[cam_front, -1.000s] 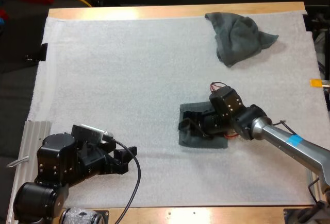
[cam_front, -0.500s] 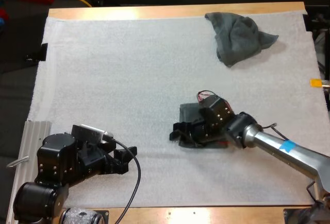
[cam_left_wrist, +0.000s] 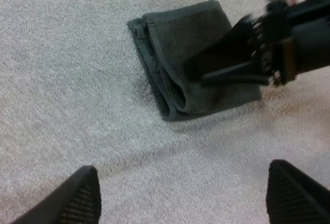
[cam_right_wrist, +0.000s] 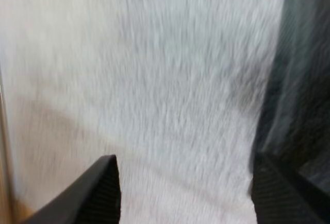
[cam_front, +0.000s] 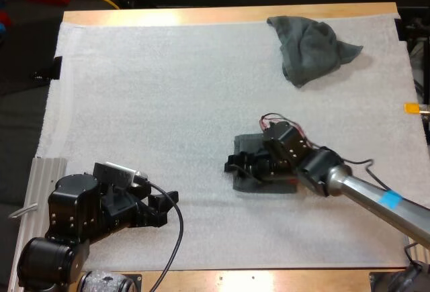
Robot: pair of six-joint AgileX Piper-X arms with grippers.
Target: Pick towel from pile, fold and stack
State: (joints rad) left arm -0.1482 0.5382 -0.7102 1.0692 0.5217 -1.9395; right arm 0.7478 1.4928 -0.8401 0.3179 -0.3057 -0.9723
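Observation:
A folded dark grey-green towel (cam_front: 250, 146) lies on the white mat right of centre; in the left wrist view the folded towel (cam_left_wrist: 175, 44) shows layered edges. My right gripper (cam_front: 233, 165) lies low over the towel's left edge, fingers apart. In the right wrist view my right gripper (cam_right_wrist: 188, 193) is open over bare mat, with the towel's edge (cam_right_wrist: 304, 80) beside one finger. A crumpled towel (cam_front: 309, 47) sits at the far right. My left gripper (cam_front: 166, 205) rests open near the front left, and in its own view the left gripper (cam_left_wrist: 191, 198) holds nothing.
A metal rail (cam_front: 40, 171) lies at the mat's front left edge beside my left arm's base. The wooden table edge (cam_front: 228, 15) runs along the far side.
My right gripper rose a little and shifted slightly over the folded towel. The left arm and the crumpled towel stayed still.

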